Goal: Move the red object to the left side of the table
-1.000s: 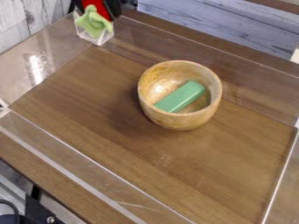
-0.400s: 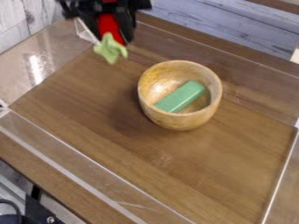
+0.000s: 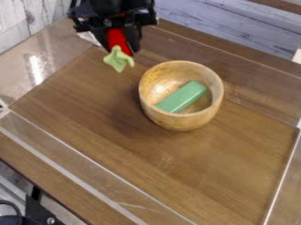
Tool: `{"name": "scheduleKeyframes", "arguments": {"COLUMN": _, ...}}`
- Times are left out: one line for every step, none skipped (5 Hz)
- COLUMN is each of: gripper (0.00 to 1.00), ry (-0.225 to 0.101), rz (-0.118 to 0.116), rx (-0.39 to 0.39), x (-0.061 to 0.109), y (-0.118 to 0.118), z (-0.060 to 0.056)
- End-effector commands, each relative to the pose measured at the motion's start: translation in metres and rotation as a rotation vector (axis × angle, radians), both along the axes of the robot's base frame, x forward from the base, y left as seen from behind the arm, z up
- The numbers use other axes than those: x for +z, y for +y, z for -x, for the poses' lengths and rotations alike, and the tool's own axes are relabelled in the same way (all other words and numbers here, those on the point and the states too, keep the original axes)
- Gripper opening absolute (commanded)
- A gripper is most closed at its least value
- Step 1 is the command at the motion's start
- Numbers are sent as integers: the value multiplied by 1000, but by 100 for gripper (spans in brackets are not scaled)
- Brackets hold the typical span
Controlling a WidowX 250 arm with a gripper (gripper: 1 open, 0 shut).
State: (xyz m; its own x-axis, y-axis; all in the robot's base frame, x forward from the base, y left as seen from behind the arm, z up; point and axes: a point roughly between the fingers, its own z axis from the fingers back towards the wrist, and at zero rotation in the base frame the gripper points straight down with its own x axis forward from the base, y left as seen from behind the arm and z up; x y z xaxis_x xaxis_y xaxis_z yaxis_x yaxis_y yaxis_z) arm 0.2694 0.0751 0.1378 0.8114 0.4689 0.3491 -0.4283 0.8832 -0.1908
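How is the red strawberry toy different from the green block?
The red strawberry toy hangs in the air, held by the shut pincer; the green block lies in the wooden bowl. The strawberry is red with a pale green leafy end; the block is green all over. The strawberry looks soft and rounded; the block is flat-sided. Both are small.

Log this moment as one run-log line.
gripper: shut on red plush strawberry | strawberry: held above table, stem down | wooden bowl: holds green block | release: not yet
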Motion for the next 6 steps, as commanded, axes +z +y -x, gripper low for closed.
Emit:
{"name": "scheduleKeyframes", "arguments": {"gripper": 0, "ry": -48, "rz": -26, "rx": 17, "x": 13, "y": 12, "z": -5}}
{"name": "scheduleKeyframes", "arguments": {"gripper": 0, "ry": -62, "rz": -36, "rx": 29, "x": 16, "y": 22, "z": -9}}
{"name": "scheduleKeyframes", "arguments": {"gripper": 0, "ry": -78, "rz": -48, "rx": 35, "x": 19, "y": 32, "z": -13}}
{"name": "scheduleKeyframes", "arguments": {"gripper": 0, "ry": -91, "rz": -55, "rx": 4, "x": 24, "y": 41, "z": -23}}
{"name": "scheduleKeyframes", "arguments": {"gripper": 0, "ry": -102, "rz": -63, "rx": -13, "x": 27, "y": 50, "z": -31}}
{"name": "scheduleKeyframes", "arguments": {"gripper": 0, "ry": -111, "rz": -64, "rx": -57, "x": 23, "y": 52, "z": -46}}
